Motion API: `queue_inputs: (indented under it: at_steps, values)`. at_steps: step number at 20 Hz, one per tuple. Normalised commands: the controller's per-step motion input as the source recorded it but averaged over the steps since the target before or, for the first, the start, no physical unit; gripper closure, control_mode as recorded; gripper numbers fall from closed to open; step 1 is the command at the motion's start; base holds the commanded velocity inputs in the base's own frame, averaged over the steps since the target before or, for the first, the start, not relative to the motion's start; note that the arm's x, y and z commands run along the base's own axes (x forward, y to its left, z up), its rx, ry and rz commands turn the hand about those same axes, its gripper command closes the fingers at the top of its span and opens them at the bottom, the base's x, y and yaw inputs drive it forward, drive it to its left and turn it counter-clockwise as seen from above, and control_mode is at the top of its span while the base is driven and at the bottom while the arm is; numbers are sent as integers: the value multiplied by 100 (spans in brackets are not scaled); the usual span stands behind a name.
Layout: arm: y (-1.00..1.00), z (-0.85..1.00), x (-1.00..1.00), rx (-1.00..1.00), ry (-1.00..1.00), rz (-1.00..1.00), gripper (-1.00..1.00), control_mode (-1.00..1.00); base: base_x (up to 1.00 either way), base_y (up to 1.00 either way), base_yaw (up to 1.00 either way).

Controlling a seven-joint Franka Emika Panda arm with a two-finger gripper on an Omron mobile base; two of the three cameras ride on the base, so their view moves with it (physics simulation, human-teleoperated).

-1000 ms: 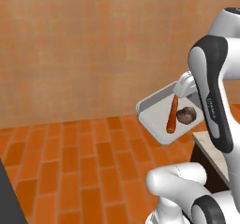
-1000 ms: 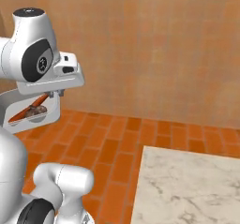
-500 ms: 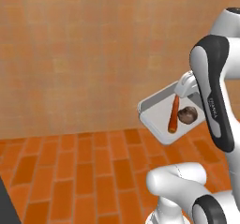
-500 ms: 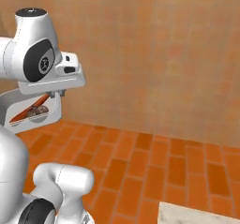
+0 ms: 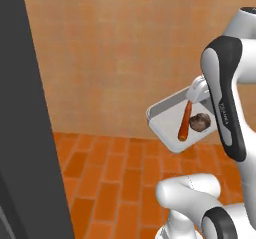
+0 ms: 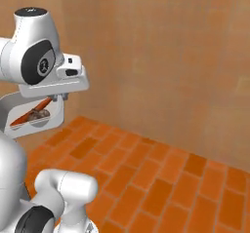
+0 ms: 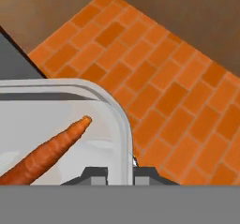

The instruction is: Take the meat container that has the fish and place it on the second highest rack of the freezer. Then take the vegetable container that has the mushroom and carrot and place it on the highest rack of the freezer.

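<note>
My gripper [image 5: 198,92] is shut on the rim of the vegetable container [image 5: 167,119], a shallow white tray held in the air at chest height. Inside it lie the orange carrot [image 5: 184,121] and the brown mushroom [image 5: 200,122]. In the right base view, the container [image 6: 19,126] hangs under the hand with the carrot [image 6: 30,114] and mushroom [image 6: 41,114] inside. In the hand view, the gripper [image 7: 121,173] pinches the tray's rim [image 7: 123,133], and the carrot [image 7: 46,151] lies left of it. The meat container, the fish and the freezer's racks are out of view.
A tall dark grey panel [image 5: 27,118] stands close at the left, and its grey surface [image 7: 13,61] shows beyond the tray. An orange brick floor [image 6: 161,173] stretches ahead to a tan wall [image 5: 115,48].
The whole picture has shifted as the base turns: the marble counter has left the right base view and the dark panel has come in at the left. The tray stays in the gripper.
</note>
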Motion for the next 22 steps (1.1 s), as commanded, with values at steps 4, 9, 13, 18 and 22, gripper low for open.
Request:
queue_inputs:
  at_steps: [4,9,13,18,22]
  values:
    - [0,0,0,0,0,0,100,100,15,0,80]
    - [0,0,0,0,0,0,100,100,9,0,63]
    - [0,0,0,0,0,0,100,100,-6,-3,68]
    - [0,0,0,0,0,0,100,100,0,0,64]
    - [0,0,0,0,0,0,100,100,8,3,46]
